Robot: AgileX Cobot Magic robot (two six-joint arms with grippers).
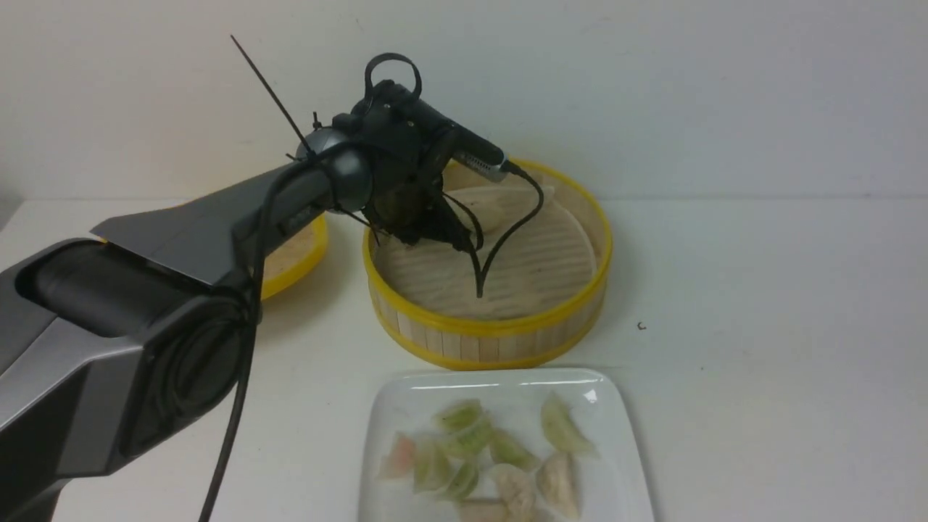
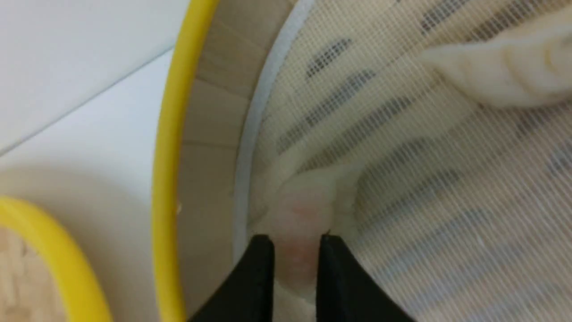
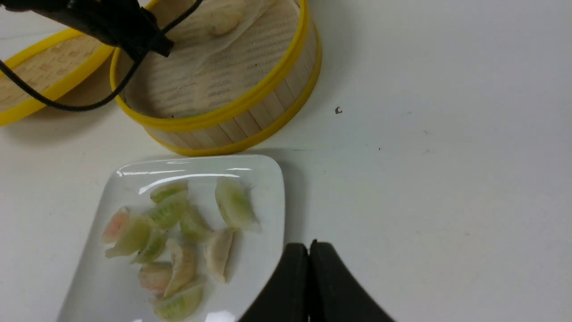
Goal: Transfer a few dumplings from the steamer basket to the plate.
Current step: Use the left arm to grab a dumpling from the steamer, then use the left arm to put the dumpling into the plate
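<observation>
The steamer basket (image 1: 493, 328) (image 3: 232, 112) stands mid-table with its white liner folded over the far part. My left gripper (image 1: 433, 226) (image 2: 296, 243) reaches down inside it by the left wall (image 2: 210, 147). Its two black fingers press on either side of a pale pinkish dumpling (image 2: 300, 210), which fills the gap between them. A cream-white dumpling (image 2: 500, 71) (image 3: 222, 20) lies further in on the liner. The white plate (image 1: 391, 406) (image 3: 266, 179) sits in front of the basket. My right gripper (image 3: 309, 245) hovers shut and holding nothing beside the plate's edge.
Several green, pinkish and cream dumplings (image 1: 507, 453) (image 3: 178, 223) lie on the plate. The flat yellow-rimmed lid (image 1: 299, 259) (image 2: 53, 259) (image 3: 49, 67) rests left of the basket, partly under my left arm. A black cable (image 1: 500, 246) hangs from the left wrist into the basket.
</observation>
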